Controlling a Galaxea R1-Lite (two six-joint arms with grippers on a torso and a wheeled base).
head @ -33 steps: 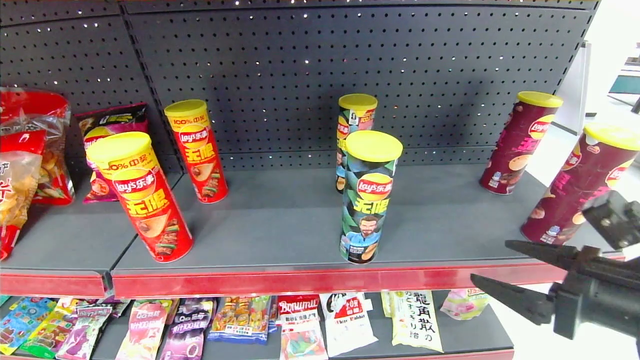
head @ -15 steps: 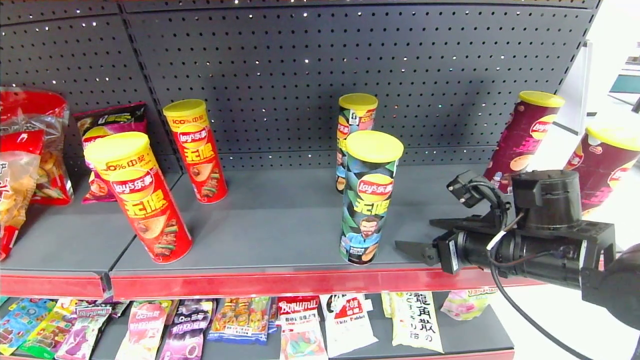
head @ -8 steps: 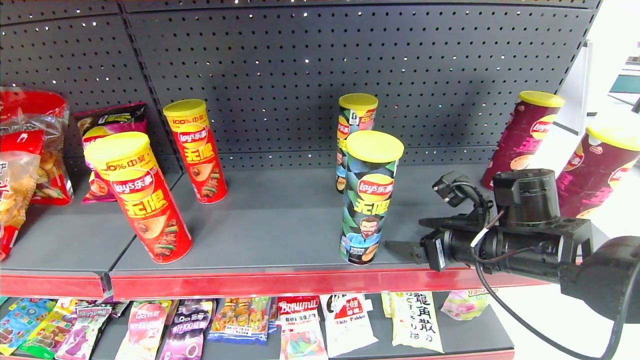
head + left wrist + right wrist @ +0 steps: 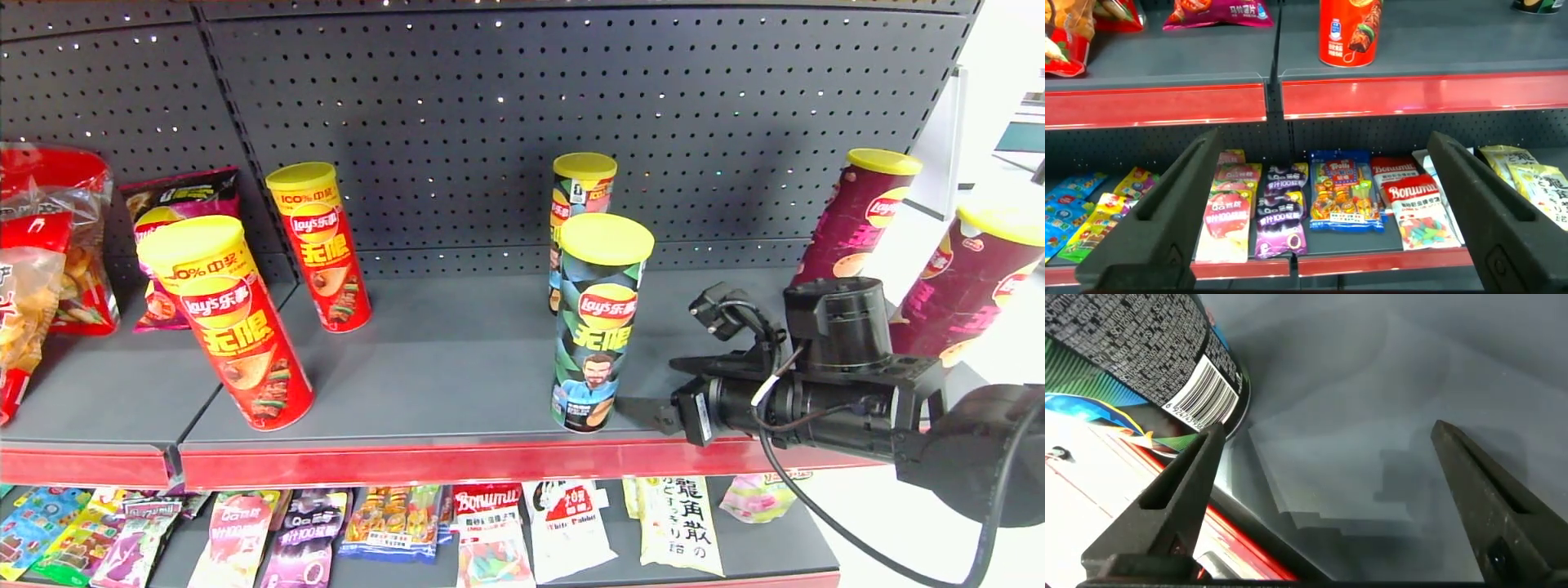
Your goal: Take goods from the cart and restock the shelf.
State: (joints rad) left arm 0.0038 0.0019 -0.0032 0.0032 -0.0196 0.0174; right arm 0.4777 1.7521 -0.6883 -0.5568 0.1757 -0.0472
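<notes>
Right end effector is released, fingers spread wide, lying level just above the shelf near its front edge. The front green can stands at the tip of one finger and outside the gap. I can't tell if they touch. Nothing is gripped.

Directly behind that can is a second green can, against the pegboard back. Two maroon cans stand behind the right arm, toward the shelf end. Two red cans are well off past the green ones, with snack bags beyond them. The shelf surface is matte grey with a red front strip. Past the shelf end the room is bright and open.

Right wrist view gives me what the head view can't: the right end effector with bare shelf between its fingers, and the green can's barcode side right at one fingertip.

Left end effector is also released and wide open, holding nothing. It sits in front of the lower shelf, facing the candy packets. The nearer red can's base is on the shelf above it.
</notes>
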